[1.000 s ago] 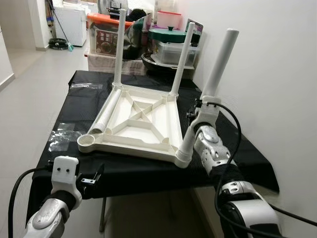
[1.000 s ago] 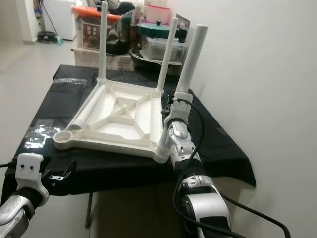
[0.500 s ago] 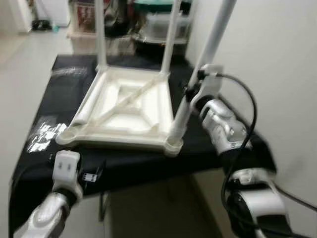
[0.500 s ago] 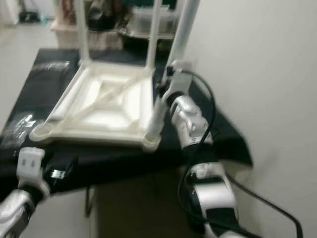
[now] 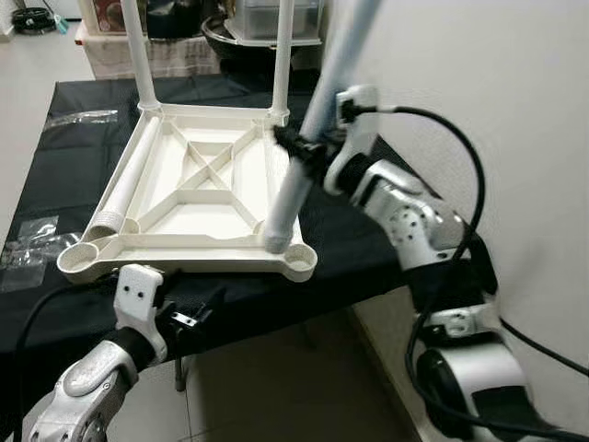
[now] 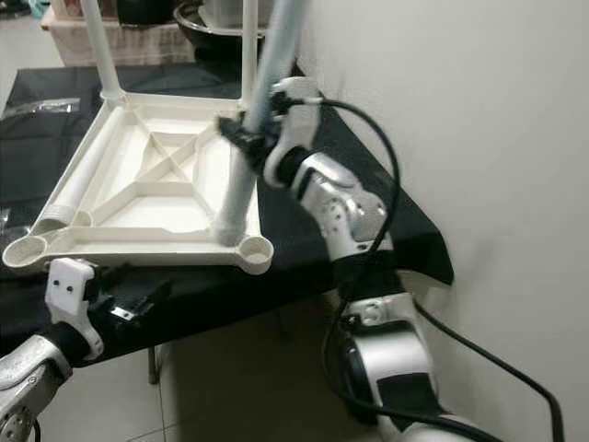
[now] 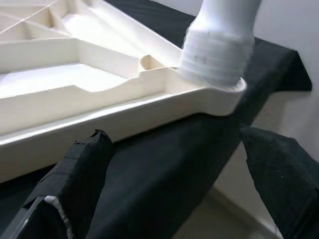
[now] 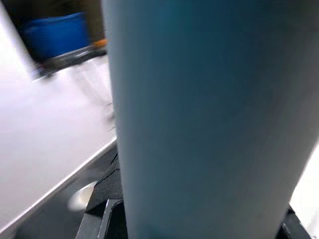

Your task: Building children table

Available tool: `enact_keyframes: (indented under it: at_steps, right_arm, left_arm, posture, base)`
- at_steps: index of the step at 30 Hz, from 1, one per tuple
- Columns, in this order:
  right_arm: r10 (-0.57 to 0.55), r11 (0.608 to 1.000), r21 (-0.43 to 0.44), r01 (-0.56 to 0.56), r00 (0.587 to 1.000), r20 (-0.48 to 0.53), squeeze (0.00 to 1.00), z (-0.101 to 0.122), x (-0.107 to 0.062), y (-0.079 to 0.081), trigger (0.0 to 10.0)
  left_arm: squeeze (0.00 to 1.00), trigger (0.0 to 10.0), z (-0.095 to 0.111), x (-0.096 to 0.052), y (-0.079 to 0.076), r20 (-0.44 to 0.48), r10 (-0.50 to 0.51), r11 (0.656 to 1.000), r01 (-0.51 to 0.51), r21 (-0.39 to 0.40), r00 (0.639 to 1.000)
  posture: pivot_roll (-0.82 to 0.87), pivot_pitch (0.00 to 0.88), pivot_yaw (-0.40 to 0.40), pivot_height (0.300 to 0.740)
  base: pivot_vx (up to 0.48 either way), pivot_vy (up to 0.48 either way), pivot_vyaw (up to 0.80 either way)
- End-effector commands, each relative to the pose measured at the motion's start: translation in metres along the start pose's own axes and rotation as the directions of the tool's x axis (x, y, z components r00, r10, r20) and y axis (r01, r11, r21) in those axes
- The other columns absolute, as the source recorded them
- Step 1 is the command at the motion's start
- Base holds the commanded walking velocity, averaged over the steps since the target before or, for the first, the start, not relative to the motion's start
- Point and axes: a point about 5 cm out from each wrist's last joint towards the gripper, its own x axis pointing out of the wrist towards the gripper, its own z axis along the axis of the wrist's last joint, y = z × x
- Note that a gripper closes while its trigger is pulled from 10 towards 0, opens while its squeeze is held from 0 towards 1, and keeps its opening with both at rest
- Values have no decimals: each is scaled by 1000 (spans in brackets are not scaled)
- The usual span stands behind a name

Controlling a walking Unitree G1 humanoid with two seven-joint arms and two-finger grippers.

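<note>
Upturned white plastic children's tabletop (image 5: 193,189) on a black-draped table (image 5: 55,138), two legs upright at its far corners, right gripper (image 5: 293,147) clenched around a tilted white leg (image 5: 304,138) near the front socket, left gripper (image 5: 189,318) fingers spread below the table edge, plastic storage tubs (image 5: 267,14) behind.

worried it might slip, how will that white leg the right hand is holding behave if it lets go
The white leg looks like a smooth, stiff tube, so the right hand may slip. It leans over the upturned tabletop, apparently unseated, so it would probably topple and roll.
</note>
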Motion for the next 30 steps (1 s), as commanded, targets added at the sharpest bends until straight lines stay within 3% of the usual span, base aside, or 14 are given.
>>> enact_keyframes:
  at_steps: [1, 3, 6, 9, 12, 28, 29, 30]
  right_arm:
    - [102, 995, 0, -102, 995, -6, 0, 1, 1, 17, 10000]
    - [160, 987, 14, -160, 987, -16, 0, 1, 1, 28, 10000]
    - [174, 985, 18, -174, 985, -18, 0, 1, 1, 30, 10000]
    - [245, 969, 49, -244, 969, -15, 0, 5, 1, 47, 10000]
    - [272, 961, 51, -270, 962, -21, 0, 4, 1, 54, 10000]
    - [366, 928, 116, -355, 926, -93, 0, -12, -5, 79, 10000]
    - [365, 928, 119, -353, 926, -97, 0, -13, -6, 79, 10000]
    - [365, 928, 119, -353, 926, -97, 0, -13, -6, 79, 10000]
  left_arm:
    - [0, 10000, -2, 0, 0, -26, -38, 999, 38, -6, 999]
    - [0, 10000, -1, 1, 2, -26, -56, 998, 56, -4, 998]
    - [0, 10000, 0, 1, 2, -27, -61, 998, 61, -3, 998]
    - [0, 10000, 0, 2, 1, -43, -122, 992, 121, -17, 992]
    - [0, 10000, 0, 4, 0, -50, -157, 988, 156, -20, 986]
    - [0, 10000, 14, 28, -5, -27, -299, 954, 300, 30, 954]
    - [0, 1294, 14, 28, -6, -19, -314, 949, 314, 27, 949]
    - [0, 1294, 14, 28, -6, -19, -314, 949, 314, 27, 949]
  posture:
    - [70, 0, -84, 740]
    - [69, 0, -83, 740]
    - [69, 0, -83, 740]
    - [64, 0, -77, 740]
    - [63, 0, -76, 740]
    - [49, 0, -71, 740]
    - [47, 0, -69, 740]
    - [47, 0, -69, 740]
  base:
    - [0, 0, 0]
    - [0, 0, 0]
    - [0, 0, 0]
    - [0, 0, 0]
    - [0, 0, 0]
    - [0, 0, 0]
    - [0, 0, 0]
    - [0, 0, 0]
